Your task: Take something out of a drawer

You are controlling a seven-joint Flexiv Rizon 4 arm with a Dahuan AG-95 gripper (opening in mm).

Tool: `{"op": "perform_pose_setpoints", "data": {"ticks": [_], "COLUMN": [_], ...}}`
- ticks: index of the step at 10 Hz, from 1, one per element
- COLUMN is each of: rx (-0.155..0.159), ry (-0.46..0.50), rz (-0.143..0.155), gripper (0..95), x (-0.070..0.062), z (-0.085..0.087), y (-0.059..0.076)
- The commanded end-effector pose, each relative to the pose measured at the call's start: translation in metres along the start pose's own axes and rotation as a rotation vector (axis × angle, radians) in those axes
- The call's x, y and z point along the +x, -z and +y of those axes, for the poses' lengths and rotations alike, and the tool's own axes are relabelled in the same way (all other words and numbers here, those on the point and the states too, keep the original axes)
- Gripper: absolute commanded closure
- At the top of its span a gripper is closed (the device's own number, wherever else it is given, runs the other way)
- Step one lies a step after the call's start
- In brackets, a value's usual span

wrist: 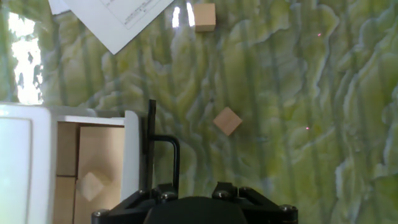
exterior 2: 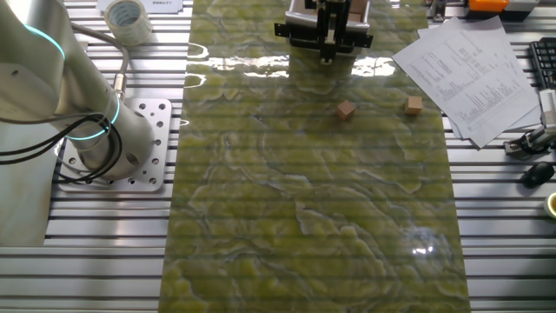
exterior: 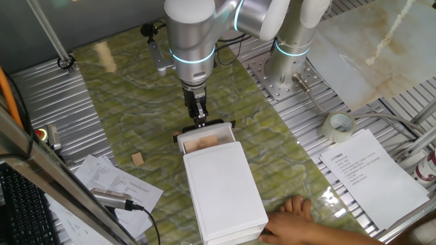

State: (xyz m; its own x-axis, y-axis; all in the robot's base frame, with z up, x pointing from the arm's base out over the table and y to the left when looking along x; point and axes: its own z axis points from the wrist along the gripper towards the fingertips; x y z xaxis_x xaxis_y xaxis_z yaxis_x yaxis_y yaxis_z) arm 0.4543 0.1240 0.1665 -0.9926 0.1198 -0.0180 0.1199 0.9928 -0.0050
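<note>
The white box lies on the green mat with its drawer pulled partly out toward the arm. The hand view shows flat tan slabs in the drawer and a small tan cube resting on them. My gripper hangs right over the drawer's black front edge and its black loop handle. Its fingers are partly open; I cannot tell whether they grip the handle. In the other fixed view the gripper is at the far edge.
Two loose tan cubes lie on the mat beside the drawer front. A person's hand rests by the box's near end. Papers, a tape roll and the arm's base stand around the mat.
</note>
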Motion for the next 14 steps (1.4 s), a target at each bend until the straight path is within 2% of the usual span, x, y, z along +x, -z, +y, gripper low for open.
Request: {"op": "perform_pose_setpoints", "data": {"ticks": [1, 4, 7, 8, 10, 13, 14], "rx": [0.003, 0.017, 0.007, -0.006, -0.027, -0.053, -0.059], "ry": [-0.001, 0.008, 0.018, 0.019, 0.012, -0.027, -0.033], "rz": [0.002, 0.006, 0.009, 0.010, 0.018, 0.052, 0.054], "gripper": [57.0, 57.0, 57.0, 57.0, 57.0, 57.0, 57.0], "x": [0.001, 0.002, 0.002, 0.001, 0.001, -0.004, -0.004], "z": [-0.003, -0.008, -0.010, -0.008, 0.001, 0.033, 0.037], "y": [0.001, 0.002, 0.003, 0.005, 0.018, 0.047, 0.048]}}
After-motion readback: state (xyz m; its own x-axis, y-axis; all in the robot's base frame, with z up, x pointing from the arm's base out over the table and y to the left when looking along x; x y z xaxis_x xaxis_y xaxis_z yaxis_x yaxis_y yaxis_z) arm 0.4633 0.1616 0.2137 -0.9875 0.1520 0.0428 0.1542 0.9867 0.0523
